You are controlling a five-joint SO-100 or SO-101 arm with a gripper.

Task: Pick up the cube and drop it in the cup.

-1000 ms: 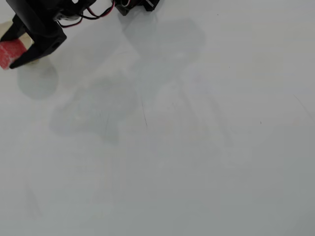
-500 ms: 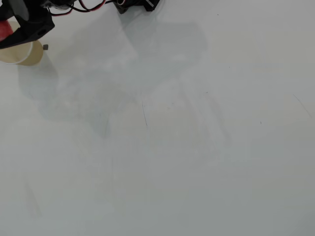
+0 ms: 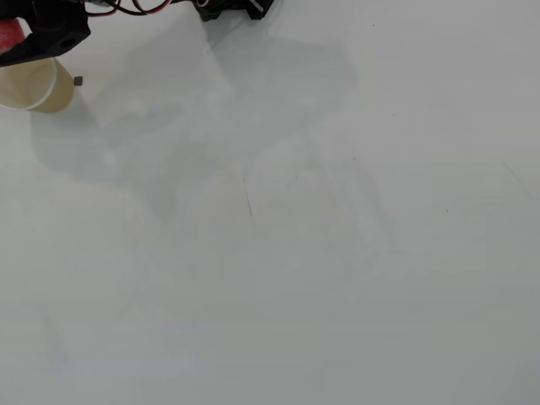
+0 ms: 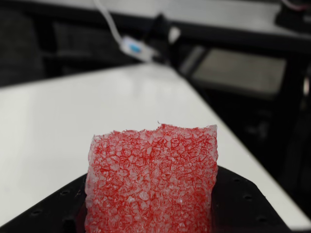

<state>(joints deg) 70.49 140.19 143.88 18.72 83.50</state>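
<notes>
The white worktop (image 3: 321,253) fills nearly the whole overhead view, bare except for faint scuffs and a broad grey shadow spreading from the upper left toward the centre. In the wrist view the worktop (image 4: 58,131) runs back to an edge at the right, with dark furniture and a white cable beyond it, all out of focus.

At the upper left corner of the overhead view the black arm (image 3: 51,25) reaches in from the top edge, red and black wires trailing along it, and a second dark part of the rig sits at the top edge a little to the right. Directly under the arm stands the cup (image 3: 38,89), tan, upright, partly covered by the arm from above. A tiny dark speck lies on the worktop just to the right of the cup.

The claw (image 3: 10,40) sits at the far left edge, above the cup's upper rim, clamped on the cube (image 3: 8,35), of which only a red sliver shows there. In the wrist view the cube (image 4: 151,182) fills the lower centre, red, rough and netted, held against the claw's black body (image 4: 243,204).
</notes>
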